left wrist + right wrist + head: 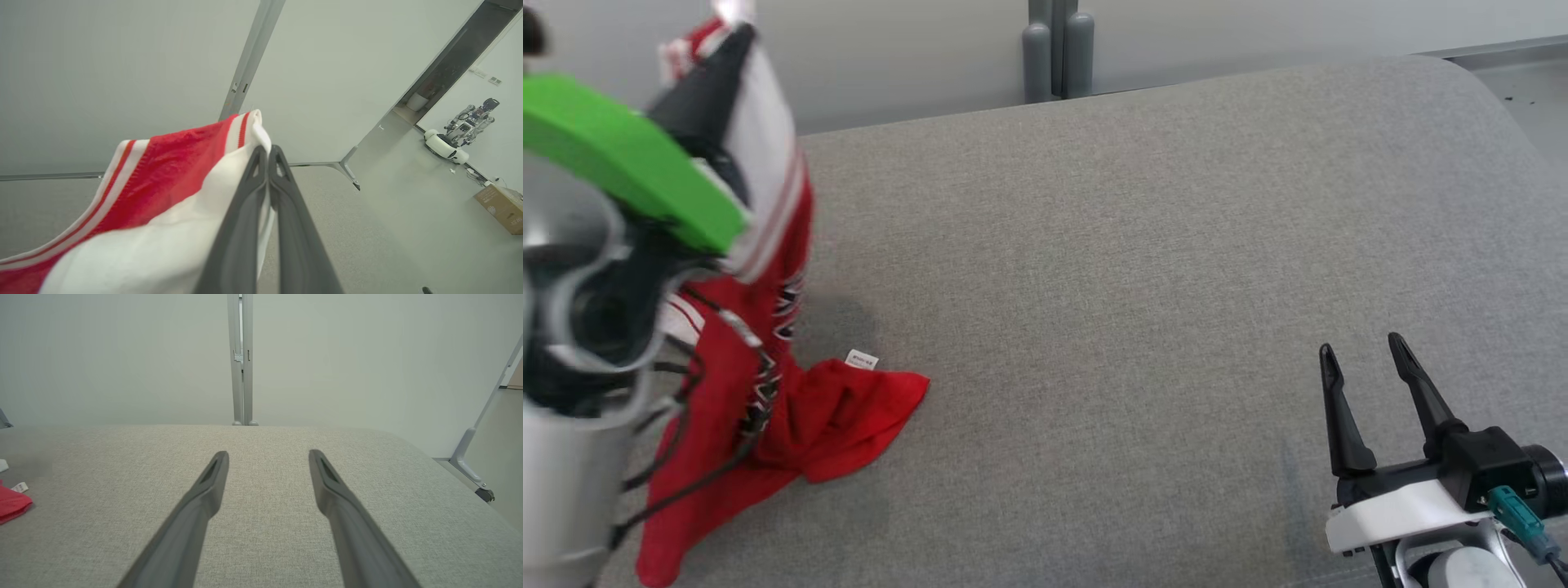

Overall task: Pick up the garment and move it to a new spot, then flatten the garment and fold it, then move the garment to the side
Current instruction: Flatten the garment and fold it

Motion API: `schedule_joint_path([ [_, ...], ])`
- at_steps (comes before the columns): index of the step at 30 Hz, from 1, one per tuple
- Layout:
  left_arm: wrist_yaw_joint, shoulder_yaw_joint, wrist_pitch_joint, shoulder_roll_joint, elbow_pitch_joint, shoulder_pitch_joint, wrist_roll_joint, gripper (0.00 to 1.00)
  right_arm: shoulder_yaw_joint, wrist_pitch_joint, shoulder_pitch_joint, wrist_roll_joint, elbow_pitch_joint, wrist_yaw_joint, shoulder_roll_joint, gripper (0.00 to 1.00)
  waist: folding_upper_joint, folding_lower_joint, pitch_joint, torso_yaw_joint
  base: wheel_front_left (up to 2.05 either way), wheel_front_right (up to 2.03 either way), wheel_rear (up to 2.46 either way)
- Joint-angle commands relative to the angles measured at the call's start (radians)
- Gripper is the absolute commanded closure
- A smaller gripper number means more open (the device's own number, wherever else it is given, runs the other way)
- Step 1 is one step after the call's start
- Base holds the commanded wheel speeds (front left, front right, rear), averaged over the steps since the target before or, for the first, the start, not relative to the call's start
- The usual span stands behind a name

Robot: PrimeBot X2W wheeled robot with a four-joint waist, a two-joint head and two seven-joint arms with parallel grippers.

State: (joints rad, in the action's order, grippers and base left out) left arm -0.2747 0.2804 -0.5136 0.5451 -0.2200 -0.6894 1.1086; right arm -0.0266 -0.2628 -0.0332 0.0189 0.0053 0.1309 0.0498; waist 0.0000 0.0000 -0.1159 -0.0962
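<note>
Left fingers (256,175) clamp the white-banded edge of the red garment (833,425), which hangs long-axis upright, tail pooled at the left side of the surface (1135,286); right fingers (1339,408), spread apart, sit well off at its right

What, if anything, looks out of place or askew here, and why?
The red-and-white garment hangs bunched from the shut left gripper, its lower end crumpled on the grey surface with a white label sticking out. Nothing looks spilled or damaged.

Grey fabric surface (1176,245) before pale wall (890,49), cardboard box (500,208) on floor (408,228)
</note>
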Motion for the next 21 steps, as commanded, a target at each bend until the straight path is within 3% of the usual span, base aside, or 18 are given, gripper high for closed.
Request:
schedule_joint_path([
  [1, -0.011, 0.049, 0.009, -0.048, 0.041, -0.015, -0.029, 1.0, 0.005, -0.003, 0.013, 0.012, 0.003, 0.0, 0.002, 0.0, 0.0, 0.0, -0.009, -0.022, 0.0, 0.0, 0.0],
  [6, -0.035, 0.193, 0.102, -0.284, 0.224, -0.004, -0.057, 1.0, 0.024, -0.003, 0.033, 0.034, 0.009, 0.0, 0.002, 0.0, 0.0, 0.0, -0.046, -0.089, 0.0, 0.0, 0.0],
  [10, 0.01, 0.288, 0.232, -0.422, 0.458, -0.009, -0.118, 1.0, 0.052, -0.003, 0.068, 0.066, 0.01, 0.0, 0.002, 0.0, 0.0, 0.0, -0.102, -0.191, 0.0, 0.0, 0.0],
  [12, 0.025, 0.29, 0.274, -0.455, 0.545, -0.006, -0.109, 1.0, 0.054, -0.003, 0.073, 0.072, 0.01, 0.0, 0.002, 0.0, 0.0, 0.0, -0.12, -0.229, 0.0, 0.0, 0.0],
  [21, 0.071, 0.337, 0.384, -0.489, 0.815, -0.067, -0.107, 1.0, 0.042, -0.003, 0.078, 0.094, 0.02, 0.0, 0.001, 0.0, 0.0, 0.0, -0.168, -0.341, 0.0, 0.0, 0.0],
])
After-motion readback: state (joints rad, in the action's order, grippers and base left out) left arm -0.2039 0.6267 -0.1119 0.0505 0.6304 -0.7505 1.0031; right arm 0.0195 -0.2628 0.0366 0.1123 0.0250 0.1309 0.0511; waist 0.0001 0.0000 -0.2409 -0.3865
